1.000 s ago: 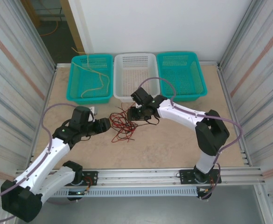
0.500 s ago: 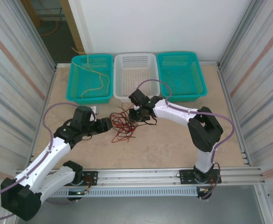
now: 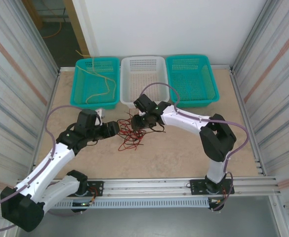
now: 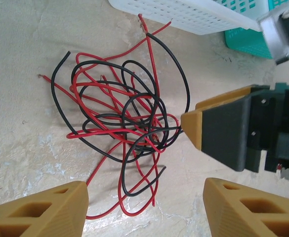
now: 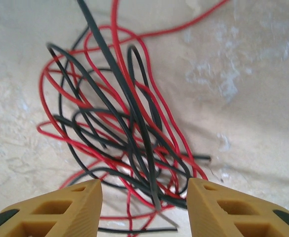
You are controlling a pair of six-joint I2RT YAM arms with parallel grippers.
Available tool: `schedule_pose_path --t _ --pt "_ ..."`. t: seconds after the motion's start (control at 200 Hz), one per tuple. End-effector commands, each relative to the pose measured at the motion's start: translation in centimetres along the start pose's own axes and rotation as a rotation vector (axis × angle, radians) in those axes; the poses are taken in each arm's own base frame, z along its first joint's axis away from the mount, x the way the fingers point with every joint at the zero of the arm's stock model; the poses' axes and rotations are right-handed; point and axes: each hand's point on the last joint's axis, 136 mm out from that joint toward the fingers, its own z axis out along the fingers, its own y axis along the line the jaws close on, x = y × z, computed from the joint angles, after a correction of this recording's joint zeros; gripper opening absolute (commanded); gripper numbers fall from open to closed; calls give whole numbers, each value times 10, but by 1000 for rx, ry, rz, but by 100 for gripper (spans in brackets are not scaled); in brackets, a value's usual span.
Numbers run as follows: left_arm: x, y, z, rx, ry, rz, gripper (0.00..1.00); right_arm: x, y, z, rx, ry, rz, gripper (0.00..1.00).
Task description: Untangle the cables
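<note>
Pale, speckled desk [image 3: 184, 153] carries the cables [image 3: 130, 132]: a red and black tangle lying just near of the white basket [image 3: 144, 79], between both tools. One yellow strand [image 3: 107, 91] lies apart in the left teal basket [image 3: 96, 105]. From the left, the left tool [image 3: 115, 129] stretches low on a bent arm, its jaws spread wide and gripping nothing. From the right, the right tool [image 3: 143, 121] stands over the tangle's far edge, elbow folded back. Overhead its fingertips are too small to judge. Its wrist view shows them apart, a black strand [image 5: 128, 108] running unclamped between them.
</note>
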Motion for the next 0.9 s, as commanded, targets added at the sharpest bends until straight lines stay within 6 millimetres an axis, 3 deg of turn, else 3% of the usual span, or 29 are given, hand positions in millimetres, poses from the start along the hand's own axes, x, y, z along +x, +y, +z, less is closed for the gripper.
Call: schedule_pose_path --t 0.0,0.095,0.306,0.356,0.451,0.496,0.581,0.732,0.897 --pt "-6 -9 -6 18 -14 23 64 -8 0 8 9 1 -17 44" --pt "-8 -9 -7 14 -19 28 64 -9 -1 10 4 6 -13 35" --pt "-12 -12 -3 17 -15 40 64 2 -11 17 25 30 -14 33" --pt "-12 -13 -3 19 -14 42 64 4 -12 17 28 33 -12 27" --pt "-12 -12 -2 15 -12 43 65 7 -15 15 31 31 -11 0" --pt "-11 -12 -2 16 -9 42 65 6 -15 11 31 18 -11 0" --pt "-10 -13 -1 21 -7 42 65 2 -13 -3 27 -18 -18 0" --pt "-9 -18 1 29 -5 60 65 -8 -4 -50 17 -120 -75 0" --pt "-3 -40 12 82 31 110 64 -12 -2 -104 40 -220 -130 0"
